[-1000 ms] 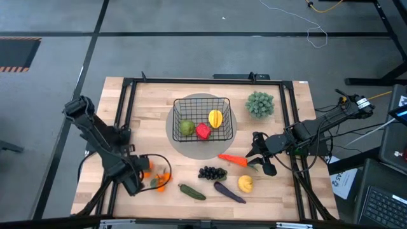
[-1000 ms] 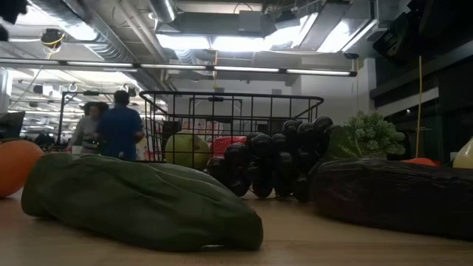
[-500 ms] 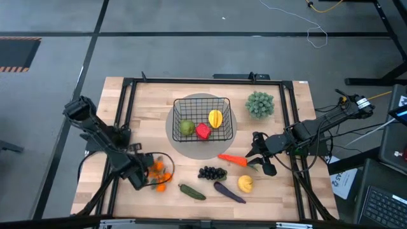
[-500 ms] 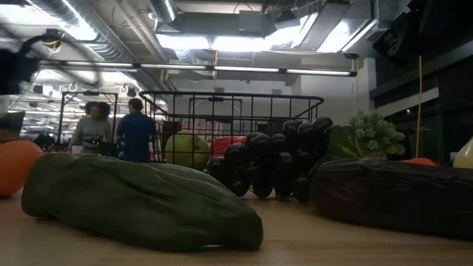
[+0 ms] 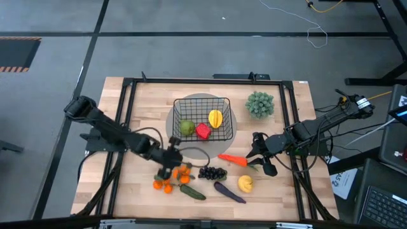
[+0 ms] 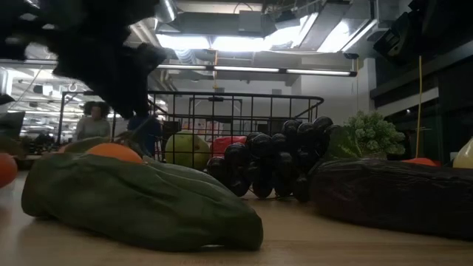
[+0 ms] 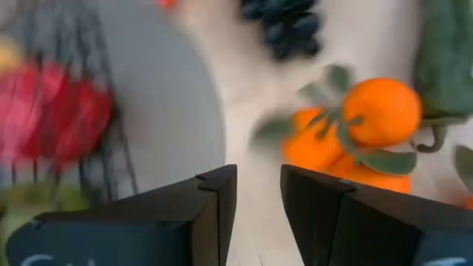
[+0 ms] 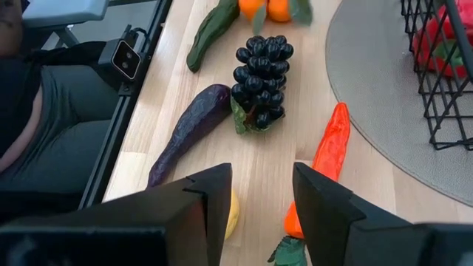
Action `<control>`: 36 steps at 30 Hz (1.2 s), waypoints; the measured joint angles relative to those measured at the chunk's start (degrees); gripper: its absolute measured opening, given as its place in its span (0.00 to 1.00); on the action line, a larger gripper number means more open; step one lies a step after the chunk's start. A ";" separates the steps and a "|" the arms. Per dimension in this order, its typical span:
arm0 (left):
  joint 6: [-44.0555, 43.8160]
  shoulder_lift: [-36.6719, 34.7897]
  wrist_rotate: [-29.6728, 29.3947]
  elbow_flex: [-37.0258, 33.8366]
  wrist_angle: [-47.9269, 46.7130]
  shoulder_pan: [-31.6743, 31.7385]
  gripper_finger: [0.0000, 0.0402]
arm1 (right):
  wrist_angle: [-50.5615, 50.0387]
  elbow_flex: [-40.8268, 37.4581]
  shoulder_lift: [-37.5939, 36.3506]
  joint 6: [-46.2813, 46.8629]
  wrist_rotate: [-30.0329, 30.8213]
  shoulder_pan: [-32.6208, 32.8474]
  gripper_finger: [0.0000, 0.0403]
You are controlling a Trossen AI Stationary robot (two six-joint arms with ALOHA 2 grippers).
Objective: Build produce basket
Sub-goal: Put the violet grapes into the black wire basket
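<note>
Seen from above, a wooden table [image 5: 140,114] holds a black wire basket [image 5: 202,102] near its middle, resting on a grey round disc [image 5: 170,130]. Three pieces are already inside: a green apple [image 5: 186,128], a red pepper [image 5: 203,131] and a yellow fruit [image 5: 215,118]. On the left, the left gripper [image 5: 169,157] reaches in low over the table just beside the tangerines [image 5: 180,172]; its fingers stand a little apart with nothing between them, and these are not yet in the basket. Still lying on the table, moving rightward along the near side, are a green cucumber [image 5: 191,191], dark grapes [image 5: 212,172], a purple eggplant [image 5: 229,192], an orange carrot [image 5: 233,159] and a lemon [image 5: 245,184]. Roughly a third of the job looks done. On the right, the right gripper [image 5: 261,160] waits beside the carrot, fingers apart and empty. A bushy green plant [image 5: 259,104] stands right of the basket. Nothing blocks the basket's open top.
</note>
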 joint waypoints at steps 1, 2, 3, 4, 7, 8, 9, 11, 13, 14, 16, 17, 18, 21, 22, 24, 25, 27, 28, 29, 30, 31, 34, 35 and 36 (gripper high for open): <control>-5.14 0.00 0.20 1.86 -4.78 0.55 0.23 | -0.02 0.00 0.02 -0.01 0.00 0.02 0.33; -11.01 0.01 0.63 3.64 -10.04 0.88 0.23 | -0.02 0.00 0.02 -0.06 0.00 0.02 0.33; -17.01 0.01 1.21 5.31 -14.53 1.08 0.23 | -0.02 0.00 0.02 -0.11 0.00 0.02 0.33; -22.84 0.00 2.48 6.97 -18.27 1.29 0.23 | -0.02 0.00 0.02 -0.13 0.00 0.01 0.33; -38.07 0.00 7.75 9.93 -24.50 1.55 0.23 | 0.00 0.00 0.02 -0.15 0.00 0.02 0.33; -42.30 0.00 9.55 10.41 -25.09 1.55 0.23 | -0.02 0.00 0.02 -0.15 0.00 0.00 0.33; -45.19 0.00 11.43 10.80 -24.93 1.32 0.23 | -0.01 0.00 0.02 -0.15 0.00 0.02 0.33; -46.50 0.00 15.25 11.00 -24.75 0.46 0.23 | 0.00 0.00 0.02 -0.08 0.01 0.00 0.33; -42.35 0.00 18.36 10.95 -26.54 -1.15 0.23 | 0.00 0.00 0.02 -0.07 0.02 0.01 0.33; -39.69 0.00 18.69 10.95 -27.49 -2.18 0.23 | 0.00 0.00 0.02 -0.09 0.02 0.01 0.33; -35.43 0.15 17.92 10.74 -28.57 -3.91 0.23 | 0.00 0.00 0.02 -0.04 0.02 0.02 0.33; -34.53 0.32 16.78 10.61 -28.49 -4.63 0.23 | 0.00 0.00 0.00 -0.04 0.02 0.02 0.33; -34.21 0.42 15.64 10.56 -28.44 -5.27 0.23 | 0.05 0.00 0.00 -0.07 0.02 0.00 0.33; -34.87 0.35 13.23 10.56 -27.52 -6.49 0.23 | 0.08 0.00 0.02 -0.15 0.02 0.01 0.33; -34.75 0.36 10.81 10.56 -26.97 -6.82 0.23 | 0.13 0.00 0.02 -0.15 0.04 0.01 0.33; -32.77 0.35 5.88 10.56 -26.52 -6.89 0.23 | 0.13 0.00 0.02 -0.16 0.02 0.01 0.33; -31.22 0.35 3.50 10.56 -26.77 -6.81 0.23 | 0.13 0.00 0.02 -0.13 0.02 0.00 0.33; -28.81 0.35 0.90 10.56 -28.25 -6.70 0.23 | 0.13 0.00 0.00 -0.07 0.02 0.02 0.33; -27.67 0.33 0.92 10.56 -29.18 -6.45 0.23 | 0.11 0.00 0.02 -0.11 0.04 0.00 0.33; -27.07 0.15 0.84 10.56 -30.15 -6.30 0.23 | 0.12 0.00 0.01 -0.19 0.04 0.02 0.33; -26.97 -0.32 0.70 10.54 -30.91 -6.27 0.23 | 0.12 0.00 0.02 -0.18 0.04 0.00 0.33; -26.94 -1.17 0.42 10.54 -31.10 -6.23 0.23 | 0.11 0.00 0.01 -0.19 0.04 0.02 0.33; -22.69 -4.96 0.86 10.54 -30.58 -6.17 0.23 | 0.11 0.00 0.02 -0.25 0.04 0.00 0.33; -19.80 -6.34 1.31 10.54 -30.23 -6.17 0.23 | 0.11 0.00 0.02 -0.26 0.04 0.02 0.33; -16.39 -8.40 1.40 10.52 -29.62 -6.17 0.23 | 0.11 0.00 0.00 -0.28 0.04 0.00 0.33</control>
